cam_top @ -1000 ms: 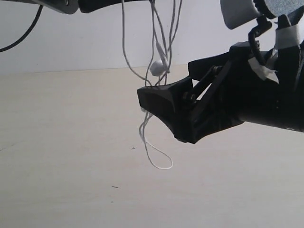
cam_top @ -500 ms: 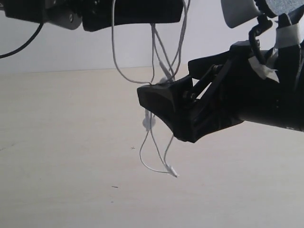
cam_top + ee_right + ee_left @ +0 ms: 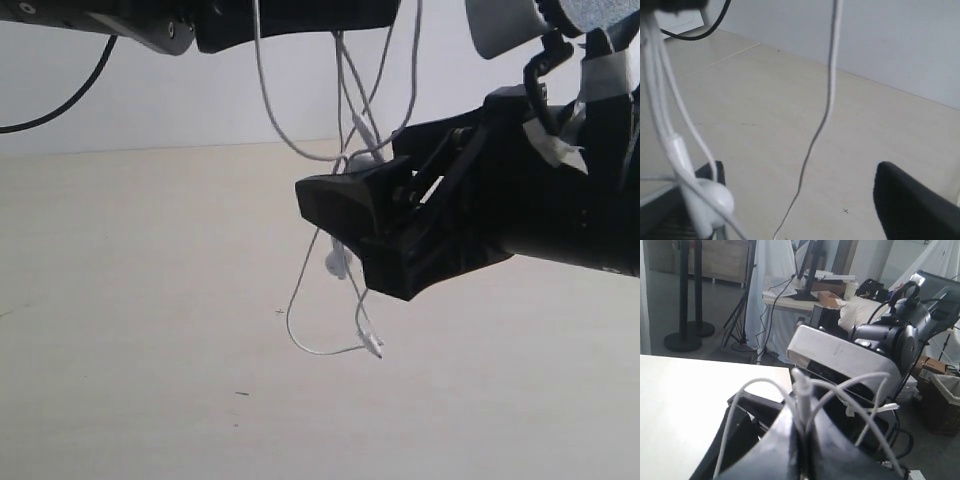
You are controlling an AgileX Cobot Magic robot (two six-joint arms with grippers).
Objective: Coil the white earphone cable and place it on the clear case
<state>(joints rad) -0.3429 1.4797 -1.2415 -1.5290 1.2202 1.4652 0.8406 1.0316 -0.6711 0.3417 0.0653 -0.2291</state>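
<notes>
White cable dangling in mid-air, case out of sight

Pale wooden table top (image 3: 150,300) is stretching across the left and near side. Above it, at the upper left, the black left gripper (image 3: 801,435) is pinching tight on several gathered strands of the thin white earphone cable (image 3: 832,60). It is holding them off the table, probably so the loops are hanging free for coiling. Near the middle, loops, a small white earbud (image 3: 337,262) and the plug end (image 3: 374,345) are dangling low; whether the plug is touching the surface is hard to tell. To the right, the bulky black right gripper (image 3: 797,175) is reaching in with its jaws standing well apart, gripping nothing. Strands and the earbud are hanging between them, brushing one of its fingers (image 3: 657,222), which suggests it is lining up to catch the bundle. The exterior view's upper edge is cutting off the left gripper, and the right arm is hiding the table behind it. The clear flat plastic case is showing in no view, so its place cannot be told.
</notes>
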